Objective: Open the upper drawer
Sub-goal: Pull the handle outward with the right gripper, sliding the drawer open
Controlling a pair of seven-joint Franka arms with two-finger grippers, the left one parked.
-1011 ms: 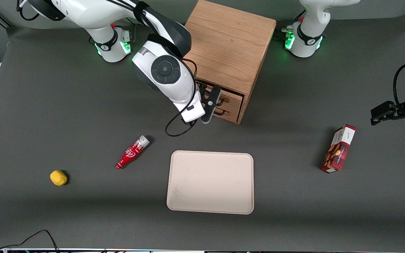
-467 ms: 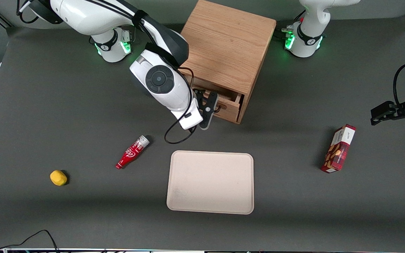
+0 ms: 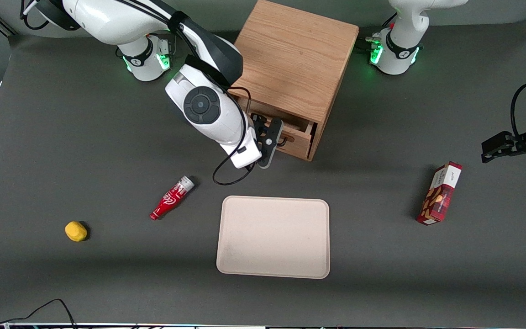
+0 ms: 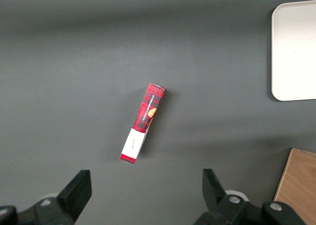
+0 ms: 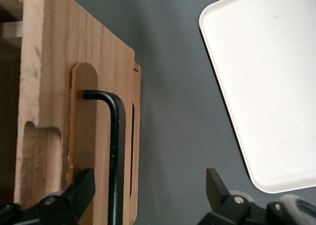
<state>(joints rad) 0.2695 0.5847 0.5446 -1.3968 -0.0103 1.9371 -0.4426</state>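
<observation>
The cube-shaped wooden cabinet (image 3: 296, 64) stands at the back of the table. Its upper drawer (image 3: 298, 140) is pulled out a short way, with a dark gap showing between the drawer front and the cabinet top. My right gripper (image 3: 274, 137) is directly in front of that drawer front. In the right wrist view the gripper (image 5: 147, 188) is open, and the black wire handle (image 5: 116, 146) runs between its two fingers, close to one finger (image 5: 74, 193). The other finger (image 5: 217, 188) hangs over bare table.
A cream tray (image 3: 273, 236) lies nearer the front camera than the cabinet. A red bottle (image 3: 171, 198) and a yellow lump (image 3: 76, 230) lie toward the working arm's end. A red snack box (image 3: 440, 193) lies toward the parked arm's end.
The upper drawer has slid out of the cabinet from flush to slightly open. The gripper and wrist moved with it, away from the cabinet.
</observation>
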